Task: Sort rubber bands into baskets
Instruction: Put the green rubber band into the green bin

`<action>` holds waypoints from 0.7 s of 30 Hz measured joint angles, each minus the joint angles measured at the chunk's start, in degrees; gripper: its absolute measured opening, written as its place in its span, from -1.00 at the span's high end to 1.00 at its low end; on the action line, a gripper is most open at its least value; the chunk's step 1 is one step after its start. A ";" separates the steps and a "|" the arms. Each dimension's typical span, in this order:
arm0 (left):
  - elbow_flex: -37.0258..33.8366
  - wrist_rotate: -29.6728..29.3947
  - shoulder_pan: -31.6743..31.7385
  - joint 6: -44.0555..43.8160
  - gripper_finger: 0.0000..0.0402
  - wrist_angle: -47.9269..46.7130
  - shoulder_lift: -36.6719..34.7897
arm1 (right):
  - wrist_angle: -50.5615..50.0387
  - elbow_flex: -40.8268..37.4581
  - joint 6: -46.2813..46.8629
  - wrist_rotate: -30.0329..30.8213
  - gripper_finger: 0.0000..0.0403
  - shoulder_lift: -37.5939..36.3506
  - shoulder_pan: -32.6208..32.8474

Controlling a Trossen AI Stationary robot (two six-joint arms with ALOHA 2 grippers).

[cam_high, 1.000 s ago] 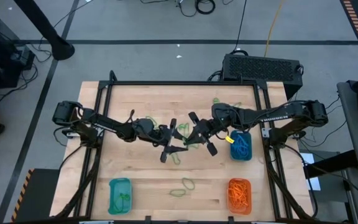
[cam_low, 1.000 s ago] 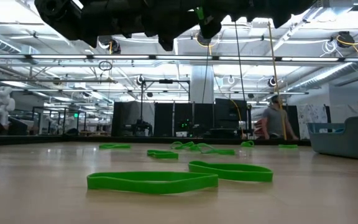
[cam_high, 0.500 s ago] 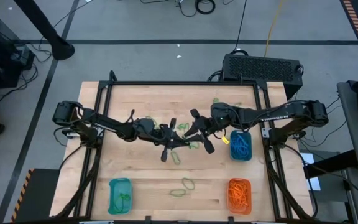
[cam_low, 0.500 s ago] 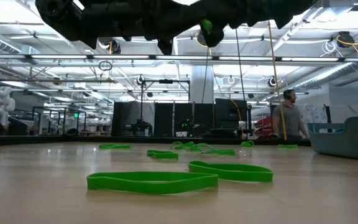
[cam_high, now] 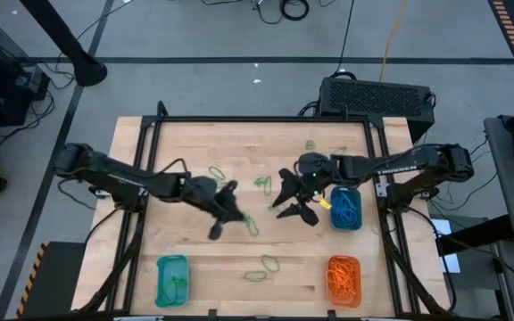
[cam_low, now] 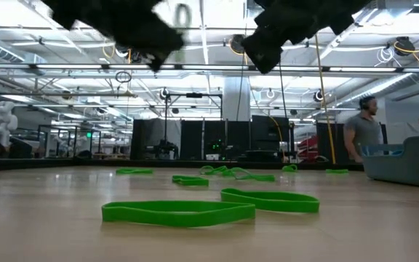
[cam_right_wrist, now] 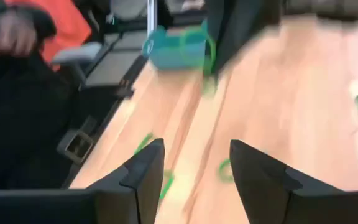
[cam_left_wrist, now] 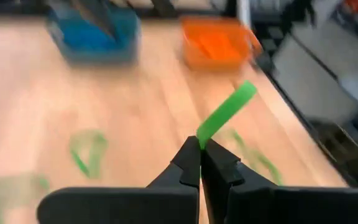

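Observation:
My left gripper (cam_left_wrist: 201, 147) is shut on a green rubber band (cam_left_wrist: 226, 114); it stands over the table's middle (cam_high: 236, 212), left of my right gripper (cam_high: 286, 201). My right gripper (cam_right_wrist: 194, 163) is open with nothing between its fingers. More green rubber bands (cam_high: 263, 185) (cam_low: 177, 212) lie flat on the table. Three baskets stand on the table: a teal one with green bands (cam_high: 172, 279) near left, a teal one with blue bands (cam_high: 346, 209) at the right, and an orange one with orange bands (cam_high: 344, 278) near right. My left gripper pinches one end of the green rubber band (cam_left_wrist: 204, 134) between its two fingertips. The band sticks out past the fingertips as a flattened strip, clear of the table.
Loose green bands lie near the far edge (cam_high: 310, 143), beside the left arm (cam_high: 217, 172) and near the front edge (cam_high: 270, 263). A black box (cam_high: 375, 94) sits beyond the table's far right corner. A person (cam_low: 361, 138) stands in the room behind.
My left gripper has shut on the green band that hung between the two grippers and has drawn back with it toward the table's left and near side. My right gripper has opened and let the band go.

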 joint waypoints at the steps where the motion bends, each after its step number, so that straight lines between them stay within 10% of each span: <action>1: 0.00 0.02 -1.23 -1.12 0.99 -4.25 -1.66 | -0.78 -0.04 -0.01 0.58 0.13 0.18 0.70; 8: -0.02 -1.28 -15.29 -21.44 0.99 -31.19 -9.87 | 3.03 -0.02 -0.94 2.17 0.15 2.48 6.16; 21: -0.02 -3.64 -36.23 -48.74 0.99 -41.22 -9.35 | 10.30 0.02 -3.93 3.53 0.15 7.24 9.11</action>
